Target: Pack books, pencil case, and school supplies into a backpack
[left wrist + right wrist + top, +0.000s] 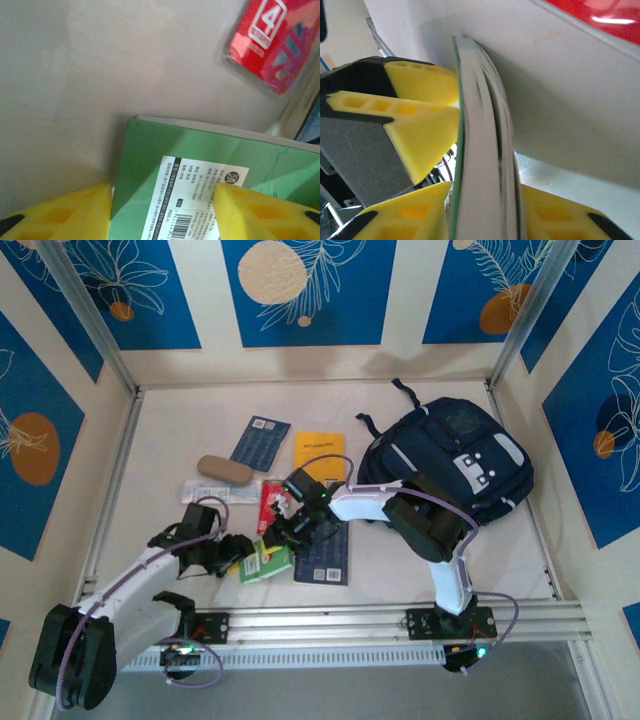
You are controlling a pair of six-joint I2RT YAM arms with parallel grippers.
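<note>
The right gripper (480, 220) is clamped on the green booklet (477, 150), with its yellow fingers (400, 215) tight against both faces of the near end. The right wrist camera looks straight down the booklet's edge, where a grey page block bows slightly beside the green cover. From there the long axis runs away toward the left gripper, with the pale table (560, 110) along one side.

The left gripper (162, 200) is spread wide and clamps nothing. One finger is beside the booklet's side edge and the other over its white barcode label (200, 195). I cannot tell whether either pad touches the cover. The left wrist camera gives the flat green cover face-on.

From overhead the booklet sits at the front-middle of the table between both grippers. Its long axis runs roughly left to right, the right end a little farther from the bases, just beside a navy book (325, 552). The tan pencil case (224, 469), a second navy book (260, 443) and the yellow-orange book (320, 454) lie farther back, and the backpack (450, 465) is well apart at the right
</note>
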